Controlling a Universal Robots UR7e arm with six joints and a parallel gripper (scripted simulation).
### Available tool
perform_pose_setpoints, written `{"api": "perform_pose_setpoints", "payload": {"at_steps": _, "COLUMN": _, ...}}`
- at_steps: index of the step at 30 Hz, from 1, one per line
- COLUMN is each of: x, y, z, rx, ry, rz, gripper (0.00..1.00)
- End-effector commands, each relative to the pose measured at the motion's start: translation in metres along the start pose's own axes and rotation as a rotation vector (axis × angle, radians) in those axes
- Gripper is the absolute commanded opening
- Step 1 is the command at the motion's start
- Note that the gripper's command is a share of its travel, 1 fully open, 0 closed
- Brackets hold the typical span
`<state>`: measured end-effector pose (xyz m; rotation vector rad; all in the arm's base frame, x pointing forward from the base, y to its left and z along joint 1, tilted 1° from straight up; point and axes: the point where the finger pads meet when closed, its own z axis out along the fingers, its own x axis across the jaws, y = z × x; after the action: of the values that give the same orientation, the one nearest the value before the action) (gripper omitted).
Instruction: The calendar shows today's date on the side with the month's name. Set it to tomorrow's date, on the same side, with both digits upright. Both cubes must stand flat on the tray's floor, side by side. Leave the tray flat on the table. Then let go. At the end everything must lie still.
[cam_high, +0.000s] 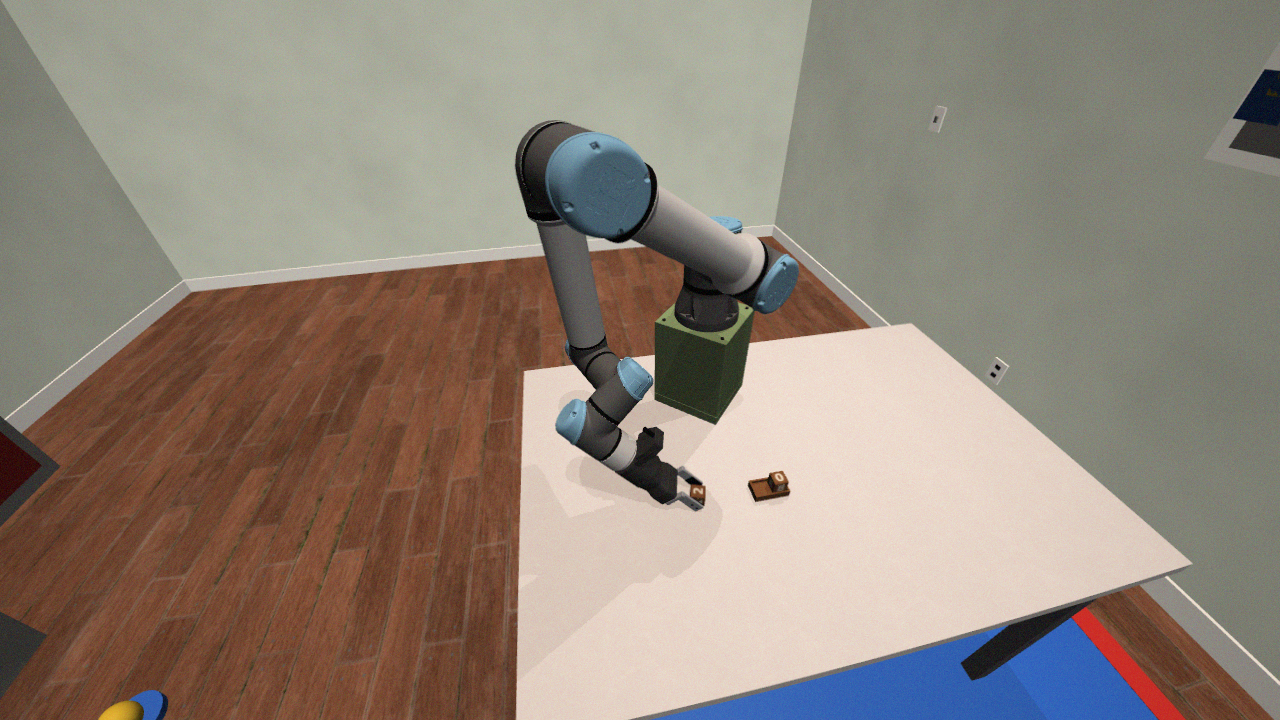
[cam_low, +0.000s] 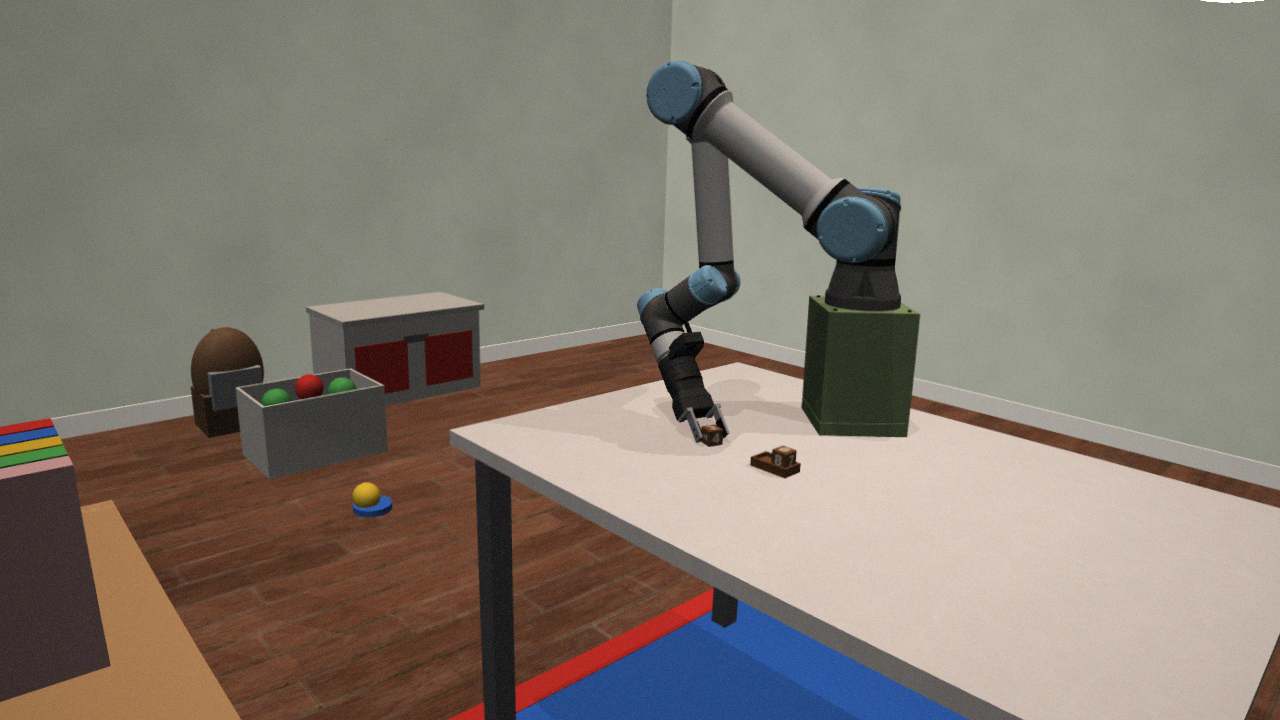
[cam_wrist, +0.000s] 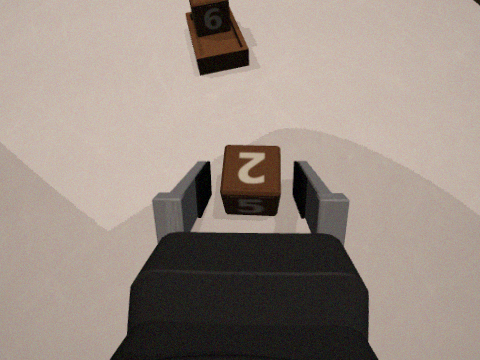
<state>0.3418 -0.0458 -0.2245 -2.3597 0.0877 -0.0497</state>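
Note:
My gripper (cam_high: 692, 491) (cam_low: 711, 434) (cam_wrist: 251, 178) is open, its fingers on either side of a brown cube (cam_high: 698, 495) (cam_low: 712, 437) (cam_wrist: 251, 172), with a gap on each side in the wrist view. This cube is outside the tray and appears to rest on the table. Its top shows a pale 2, upside down in the wrist view, and a dark 5 is on the side toward me. The brown tray (cam_high: 759, 494) (cam_low: 764, 465) (cam_wrist: 222, 63) lies flat. The second cube (cam_high: 778, 481) (cam_low: 784, 456) (cam_wrist: 212, 19) stands in its far half; 0, 8, 7 and 6 show across the views. The month's name is not readable.
The pale table (cam_high: 895, 501) (cam_low: 984, 537) carries both cubes and the tray. The green robot pedestal (cam_high: 698, 371) (cam_low: 861, 371) stands behind the tray. The table's left edge lies beyond the arm in the top view.

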Motion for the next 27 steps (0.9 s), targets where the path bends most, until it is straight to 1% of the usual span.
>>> {"api": "perform_pose_setpoints", "payload": {"at_steps": 1, "x": 0.002, "y": 0.002, "z": -0.001, "rx": -0.003, "ry": 0.002, "rz": -0.002, "gripper": 1.00}}
{"api": "perform_pose_setpoints", "payload": {"at_steps": 11, "x": 0.002, "y": 0.001, "z": -0.001, "rx": -0.003, "ry": 0.002, "rz": -0.002, "gripper": 1.00}}
{"api": "perform_pose_setpoints", "payload": {"at_steps": 19, "x": 0.000, "y": -0.006, "z": -0.006, "rx": 0.000, "ry": 0.001, "rz": -0.001, "gripper": 1.00}}
{"api": "perform_pose_setpoints", "payload": {"at_steps": 27, "x": 0.000, "y": -0.023, "z": -0.023, "rx": 0.000, "ry": 0.001, "rz": 0.000, "gripper": 1.00}}
